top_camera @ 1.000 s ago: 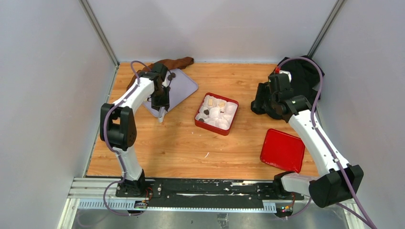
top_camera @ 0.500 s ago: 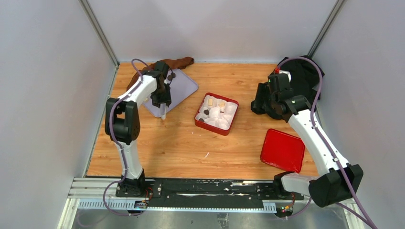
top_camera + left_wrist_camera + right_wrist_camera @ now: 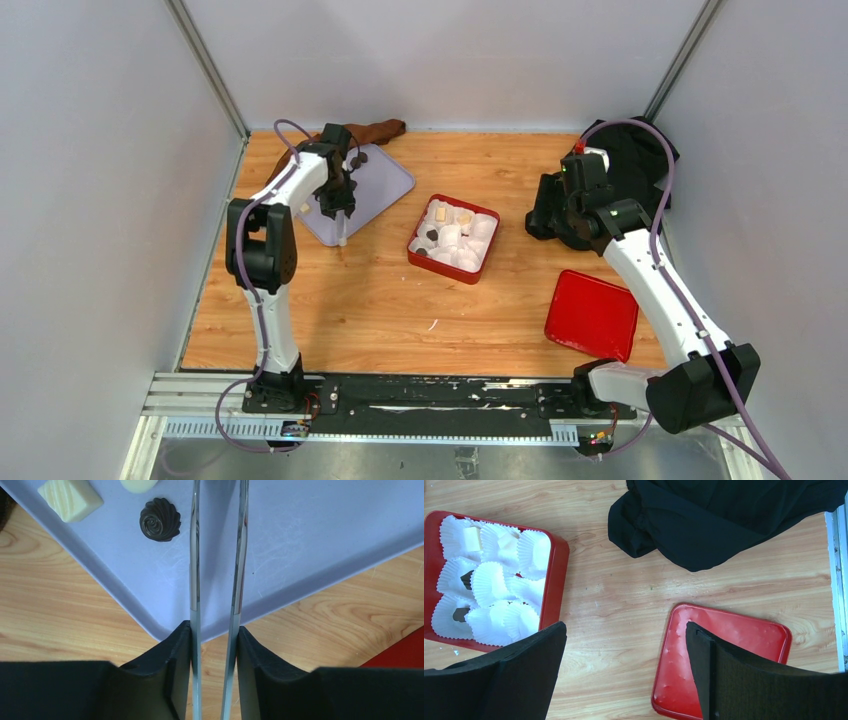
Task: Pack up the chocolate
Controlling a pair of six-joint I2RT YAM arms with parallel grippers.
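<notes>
The left pincer (image 3: 214, 630) was clamped narrow on a pair of tweezers (image 3: 194, 555), whose two blades ran forward over the lavender tray (image 3: 310, 540) with a slim gap between them. Nothing showed in that gap, and the tips lay beyond the top edge of the wrist view, so their contents could not be determined. The loose chocolate sat on the tray. A dark swirled piece (image 3: 160, 519) lay just left of the left blade, and a cream block (image 3: 70, 498) lay further left with its long axis diagonal to the blades. Other pieces rested in paper cups (image 3: 494, 582) inside the red box (image 3: 556, 575) at mid-worktop. The right pincer (image 3: 625, 630) stood wide and empty, well apart from the tray. The left arm was judged nearer, so the next pick would require a shift leftward.
</notes>
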